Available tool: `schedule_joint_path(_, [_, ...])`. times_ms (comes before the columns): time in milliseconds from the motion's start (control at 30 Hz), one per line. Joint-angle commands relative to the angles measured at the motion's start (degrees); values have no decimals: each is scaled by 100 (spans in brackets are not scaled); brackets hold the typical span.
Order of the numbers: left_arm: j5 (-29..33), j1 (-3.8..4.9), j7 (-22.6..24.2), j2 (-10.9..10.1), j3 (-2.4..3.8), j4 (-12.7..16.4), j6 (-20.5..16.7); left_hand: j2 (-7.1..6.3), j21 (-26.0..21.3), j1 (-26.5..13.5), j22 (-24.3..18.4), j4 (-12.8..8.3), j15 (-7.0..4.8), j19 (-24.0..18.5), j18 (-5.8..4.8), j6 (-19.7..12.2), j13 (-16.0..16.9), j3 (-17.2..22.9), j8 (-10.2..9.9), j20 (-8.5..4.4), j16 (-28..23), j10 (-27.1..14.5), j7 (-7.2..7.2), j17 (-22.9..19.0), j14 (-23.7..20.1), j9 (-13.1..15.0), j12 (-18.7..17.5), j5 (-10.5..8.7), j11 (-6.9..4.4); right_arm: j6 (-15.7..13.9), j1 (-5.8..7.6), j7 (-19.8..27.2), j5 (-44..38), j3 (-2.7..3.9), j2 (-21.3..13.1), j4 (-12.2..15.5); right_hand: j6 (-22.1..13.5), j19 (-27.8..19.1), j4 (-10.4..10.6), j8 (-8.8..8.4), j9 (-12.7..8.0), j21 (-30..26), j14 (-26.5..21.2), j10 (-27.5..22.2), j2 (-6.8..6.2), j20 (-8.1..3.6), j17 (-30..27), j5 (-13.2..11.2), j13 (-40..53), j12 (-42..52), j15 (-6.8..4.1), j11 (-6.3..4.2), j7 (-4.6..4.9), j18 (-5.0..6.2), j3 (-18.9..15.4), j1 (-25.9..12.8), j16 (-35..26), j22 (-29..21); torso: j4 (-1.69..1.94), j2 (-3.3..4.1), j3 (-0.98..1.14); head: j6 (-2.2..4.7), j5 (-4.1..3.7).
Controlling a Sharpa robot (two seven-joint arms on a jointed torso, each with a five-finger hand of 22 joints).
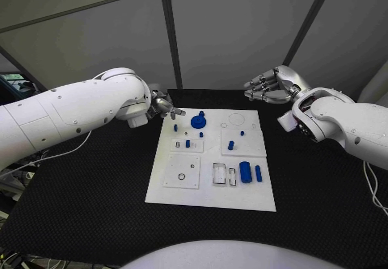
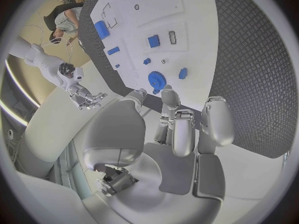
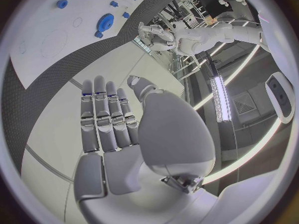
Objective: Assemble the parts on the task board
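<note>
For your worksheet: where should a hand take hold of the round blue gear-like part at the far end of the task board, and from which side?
Probably from above, pinching the upright knob on the blue gear: its disc lies flat on the task board, leaving little edge to grip.

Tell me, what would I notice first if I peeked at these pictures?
Probably the white task board in the middle of the black table, dotted with small blue parts; the biggest is a blue cylinder towards its near right corner. Then the two shiny silver hands: the left hand hovers by the board's far left corner, and the right hand hangs beyond the far right corner, both holding nothing.
</note>
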Motion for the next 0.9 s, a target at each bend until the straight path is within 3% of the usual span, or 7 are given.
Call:
schedule_joint_path(33, [-121,61,36,100,13,-237,573,-3,-71,102,-57,19,55,-64,64,-66,-137,-70,-113,9,-37,-95,38,1019,432,-76,-114,-21,36,23,10,13,-29,4,-1,16,-37,-10,26,-21,-6,-27,-22,-33,2,42,-5,29,-7,-17,-2,17,-2,23,11,-38,-22,-8,-7,2,3,18,4])
schedule_joint_path(267, [-331,168,63,551,24,-1081,1022,60,-131,302,-84,135,88,-82,78,-17,-207,-253,-296,58,-62,-121,68,985,419,-232,-117,-279,68,20,10,7,-62,4,5,37,-38,-9,23,-20,-6,-31,-23,-34,6,42,-7,32,-7,-16,-2,16,-3,24,15,-33,-21,-11,-4,9,1,37,28])
schedule_joint_path(500, [-460,168,71,884,11,-1579,1192,68,-146,354,-86,177,89,-85,81,41,-210,-336,-320,63,-59,-118,62,989,420,-265,-96,-364,66,24,10,7,-89,4,31,40,-38,-9,23,-20,-6,-31,-23,-34,6,42,-7,32,-7,-16,-2,16,-3,24,15,-33,-21,-11,-1,6,-6,24,54])
schedule_joint_path(533, [-494,162,71,920,7,-1632,1201,81,-149,370,-80,205,85,-82,81,85,-211,-409,-331,63,-55,-112,55,993,422,-285,-76,-553,63,24,10,8,-93,4,35,38,-38,-9,23,-20,-6,-31,-23,-34,6,42,-7,32,-7,-16,-2,16,-3,24,15,-33,-21,-11,0,6,-8,17,53])
schedule_joint_path(567, [-523,154,71,956,1,-1682,1205,102,-155,317,-79,229,87,-83,80,122,-221,-500,-336,60,-54,-111,46,994,421,-296,-71,-1080,57,25,10,8,-96,4,39,37,-38,-9,23,-20,-6,-31,-23,-34,6,42,-7,32,-7,-16,-2,16,-3,24,15,-33,-21,-11,0,6,-11,18,50])
schedule_joint_path(633, [-557,136,72,1010,-7,-1758,1205,117,-158,308,-72,234,87,-78,80,133,-231,-609,-359,59,-53,-112,53,995,422,-318,-59,-1491,61,25,9,9,-101,4,45,35,-38,-9,23,-20,-6,-31,-23,-34,6,42,-7,32,-7,-16,-2,16,-3,24,15,-33,-21,-11,7,2,-10,11,49])
schedule_joint_path(900, [-614,29,91,1172,-22,-1976,1179,151,-152,301,-56,241,88,-68,77,149,-233,-700,-374,62,-46,-108,56,1002,425,-336,-39,-1600,63,11,9,16,-110,5,64,35,-39,-6,20,-19,-5,-37,-23,-34,10,42,-10,36,-6,-14,-3,15,-3,26,19,-29,-19,-15,2,3,-8,-4,57])
